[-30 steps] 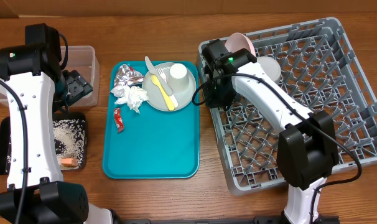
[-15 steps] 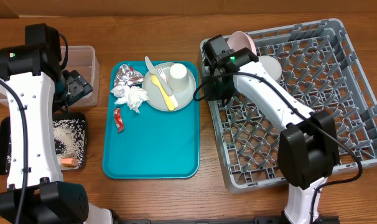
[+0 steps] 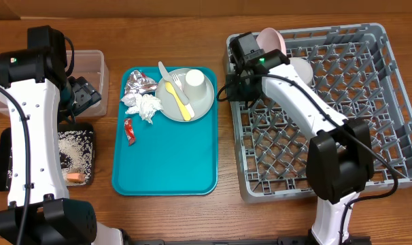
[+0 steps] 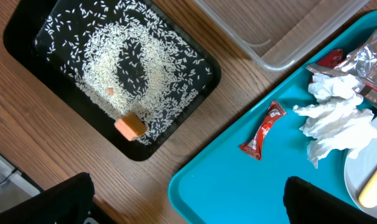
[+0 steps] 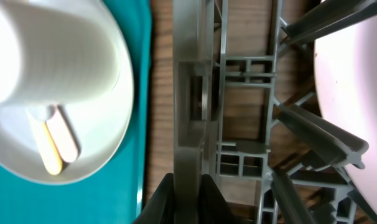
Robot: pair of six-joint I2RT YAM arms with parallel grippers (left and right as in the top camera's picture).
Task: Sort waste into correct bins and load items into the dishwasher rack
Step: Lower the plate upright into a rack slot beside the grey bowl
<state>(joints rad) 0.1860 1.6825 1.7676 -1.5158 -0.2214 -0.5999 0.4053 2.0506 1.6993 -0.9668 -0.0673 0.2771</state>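
**Sorting station, seen from above.** One grey rack (image 3: 376, 116), a square crate with a lattice floor and upright pegs, fills the 3 o'clock side of the tabletop (image 3: 226, 218). The right pincer (image 5: 187, 186) is clamped on the rim of the rack's 9 o'clock wall, one finger on each side.

Two pieces sit near the rack's 11 o'clock corner. One pale plate (image 3: 270, 39) stands on edge, with one white bowl (image 3: 298, 71) just beside it.

One teal tray (image 3: 165, 163) lies at centre. It carries one grey-green plate (image 3: 203, 107) toward 1 o'clock. On that plate rest one white cup (image 3: 198, 82), one yellow spoon (image 3: 181, 99) and one pale knife (image 3: 163, 71).

Three bits of waste lie toward the tray's 10 o'clock: one crinkled foil ball (image 3: 141, 84), one crumpled napkin (image 3: 145, 106) and one red packet (image 3: 129, 131).

Two bins stand on the 9 o'clock side. One clear tub (image 3: 92, 62) is at 10 o'clock. One black tray (image 4: 127, 70) at 8 o'clock holds scattered rice (image 4: 160, 84) and one orange cube (image 4: 130, 126).

The left pincer (image 4: 187, 186) hangs spread wide over the gap between black tray and teal tray, gripping nothing.
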